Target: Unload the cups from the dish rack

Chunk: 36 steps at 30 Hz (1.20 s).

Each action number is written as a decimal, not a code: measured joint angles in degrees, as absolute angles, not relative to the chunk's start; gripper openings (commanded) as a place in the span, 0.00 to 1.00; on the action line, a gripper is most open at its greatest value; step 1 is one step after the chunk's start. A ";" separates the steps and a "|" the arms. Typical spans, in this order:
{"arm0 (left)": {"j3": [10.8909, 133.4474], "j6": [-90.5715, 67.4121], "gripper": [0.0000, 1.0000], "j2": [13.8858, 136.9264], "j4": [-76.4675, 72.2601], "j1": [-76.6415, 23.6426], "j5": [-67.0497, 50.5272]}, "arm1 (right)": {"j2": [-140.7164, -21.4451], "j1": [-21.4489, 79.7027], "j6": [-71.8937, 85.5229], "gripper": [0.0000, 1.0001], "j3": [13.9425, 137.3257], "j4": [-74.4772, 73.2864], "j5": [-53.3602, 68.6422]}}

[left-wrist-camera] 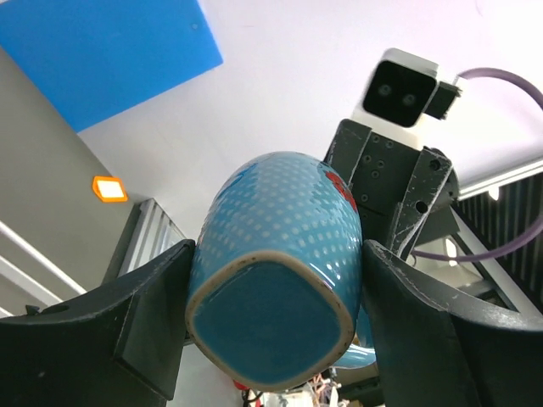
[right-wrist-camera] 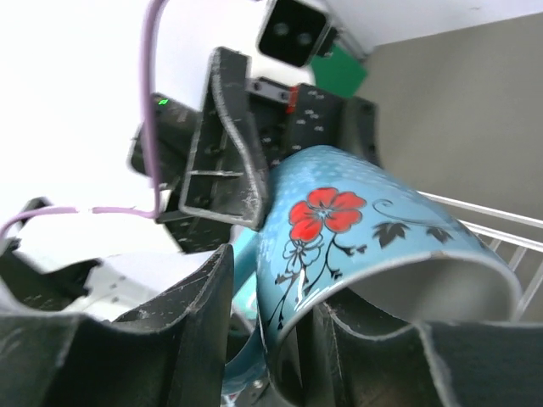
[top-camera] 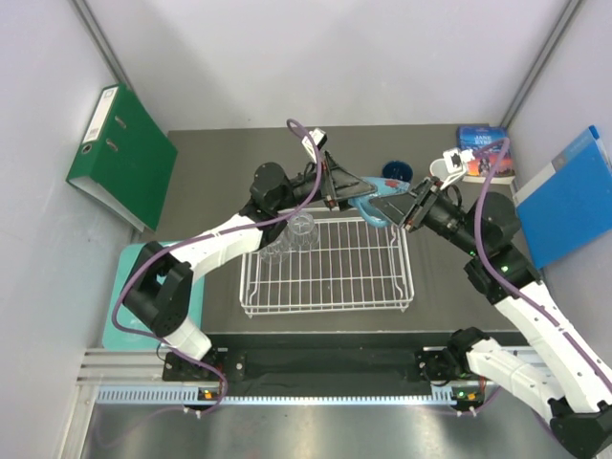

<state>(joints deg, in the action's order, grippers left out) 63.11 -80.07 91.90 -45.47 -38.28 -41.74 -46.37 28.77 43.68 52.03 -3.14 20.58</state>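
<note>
A light blue mug (top-camera: 379, 205) with a red flower hangs in the air over the back edge of the white dish rack (top-camera: 325, 308). My left gripper (top-camera: 356, 194) is shut across its body, with the mug's base (left-wrist-camera: 270, 315) between the two fingers (left-wrist-camera: 144, 335). My right gripper (top-camera: 407, 212) straddles the mug's rim (right-wrist-camera: 399, 271). One finger (right-wrist-camera: 356, 356) is inside the mug and the other (right-wrist-camera: 199, 314) is outside, a gap away from the wall. Two clear glass tumblers (top-camera: 298, 232) stand in the rack's back left corner. A dark blue mug (top-camera: 396, 173) sits on the table behind the rack.
A green binder (top-camera: 122, 153) leans at the left wall. A blue folder (top-camera: 572, 196) leans at the right wall. A blue box (top-camera: 483, 142) lies at the back right. A teal mat (top-camera: 129, 287) lies left of the rack.
</note>
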 measured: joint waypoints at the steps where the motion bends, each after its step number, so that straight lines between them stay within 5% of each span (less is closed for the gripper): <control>1: 63.13 -80.44 0.00 92.12 -46.44 -38.28 -42.15 | -46.46 28.73 44.66 0.24 51.40 -1.69 22.02; 5: 63.13 -82.30 0.00 92.42 -48.99 -38.28 -43.66 | -45.98 28.62 46.76 0.00 50.11 2.44 25.39; 8: 63.13 -82.96 0.00 92.40 -50.30 -38.30 -44.60 | -45.43 28.62 47.00 0.00 49.84 3.66 27.07; 12: 63.13 -82.74 0.25 92.40 -50.33 -38.44 -45.17 | -44.86 28.64 45.87 0.00 49.91 2.31 27.16; 16: 63.11 -81.03 0.00 92.33 -48.21 -38.65 -44.75 | -44.62 28.75 43.07 0.00 52.10 -4.91 24.71; 19: 62.72 -79.35 0.00 91.77 -46.30 -38.76 -43.46 | -44.77 29.02 41.23 0.00 54.08 -9.80 22.59; 24: 62.59 -77.25 0.00 91.55 -44.10 -39.18 -42.52 | -44.62 29.47 40.01 0.33 54.83 -14.39 19.49; 29: 62.33 -77.19 0.00 91.50 -42.11 -39.48 -41.08 | -44.40 29.87 38.92 0.52 54.83 -15.97 18.17; 36: 61.28 -78.89 0.00 91.44 -41.47 -39.81 -39.07 | -43.68 29.95 37.60 0.56 54.83 -16.56 18.24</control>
<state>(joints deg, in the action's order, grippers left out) 61.28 -78.89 91.44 -41.47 -39.81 -39.07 -43.68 29.95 37.60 54.83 -16.56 18.24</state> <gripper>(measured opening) 0.768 0.568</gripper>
